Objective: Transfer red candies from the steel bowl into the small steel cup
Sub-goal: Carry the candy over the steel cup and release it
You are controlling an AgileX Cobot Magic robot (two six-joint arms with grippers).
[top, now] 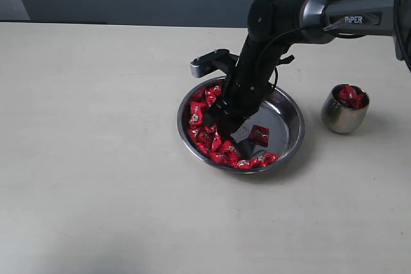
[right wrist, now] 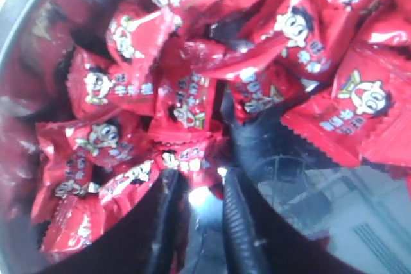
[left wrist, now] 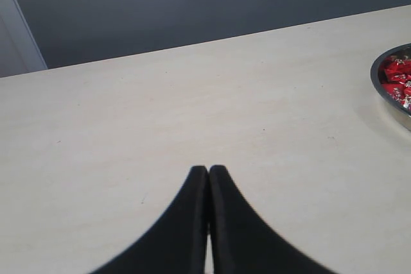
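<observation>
The steel bowl [top: 292, 110] sits mid-table with red candies [top: 205, 136] heaped along its left and front side and one apart [top: 259, 135]. My right gripper [top: 220, 131] reaches down into that heap. In the right wrist view its jaws [right wrist: 200, 181] stand a narrow gap apart over the bowl's floor, with the edge of a red candy [right wrist: 186, 158] lying at their tips. More candies [right wrist: 186, 107] crowd beyond, against the bowl wall [right wrist: 26, 43]. The small steel cup [top: 343, 118] stands right of the bowl with candies [top: 350, 96] in it. My left gripper [left wrist: 209, 170] is shut and empty over bare table.
The pale tabletop [top: 96, 158] spreads wide to the left and front of the bowl. The left wrist view catches the bowl's rim [left wrist: 376, 85] and some candies [left wrist: 397, 81] at its edge. A dark wall runs behind the table.
</observation>
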